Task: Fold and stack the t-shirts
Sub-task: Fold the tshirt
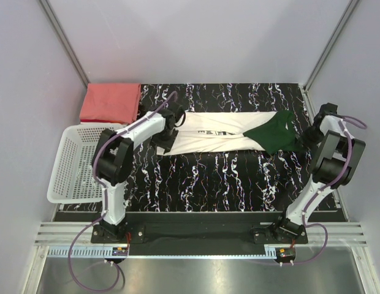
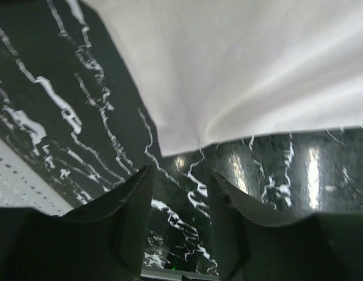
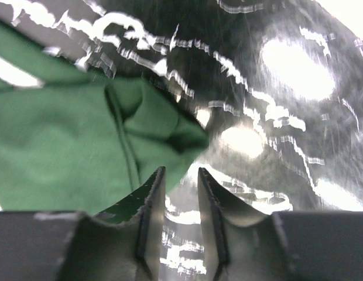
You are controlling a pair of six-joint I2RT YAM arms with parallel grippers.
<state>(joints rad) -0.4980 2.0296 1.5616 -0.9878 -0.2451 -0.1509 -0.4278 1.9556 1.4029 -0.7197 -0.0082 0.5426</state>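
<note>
The cream-white t-shirt lies folded into a long band across the black marbled mat, dark lettering near its left end and a dark green part at its right end. A salmon-red t-shirt lies folded at the back left. My left gripper sits at the band's left end; its jaws stand open over bare mat just short of the white cloth edge with nothing between them. My right gripper is at the right end, open, the green cloth lying beside its left finger.
A white plastic mesh basket stands on the mat's left end, beside the left arm. Grey walls close in at the back and sides. Beside the basket, the mat's front half shows only its marbled pattern.
</note>
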